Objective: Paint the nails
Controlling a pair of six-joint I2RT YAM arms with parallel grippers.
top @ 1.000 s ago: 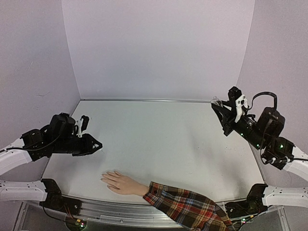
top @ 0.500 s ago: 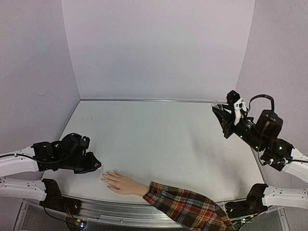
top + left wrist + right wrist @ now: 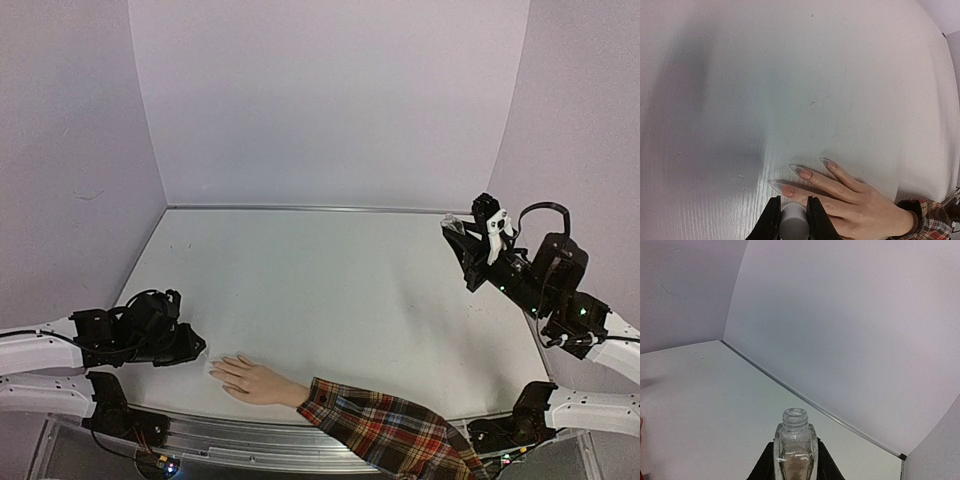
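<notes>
Both arms pair smooth white link shells with blocky black joint housings. The left arm (image 3: 45, 352) ends in a black wrist with thin black cable loops. The left gripper (image 3: 792, 200) has matte black, flat-sided fingers. The right arm (image 3: 560, 295) carries a looping black cable (image 3: 545, 208), small green lights (image 3: 583, 312), and what looks like a white plastic bracket (image 3: 497, 225) beside its black wrist.

Left arm is low, stretched out over the desk (image 3: 330, 280). The left gripper (image 3: 197, 347) sits just left of the mannequin hand (image 3: 250, 378), fingers (image 3: 771, 220) clamped on a grey cap (image 3: 794, 227). Right arm is raised, far right of and beyond that hand, right gripper (image 3: 457, 230) gripping a clear bottle (image 3: 796, 447).
</notes>
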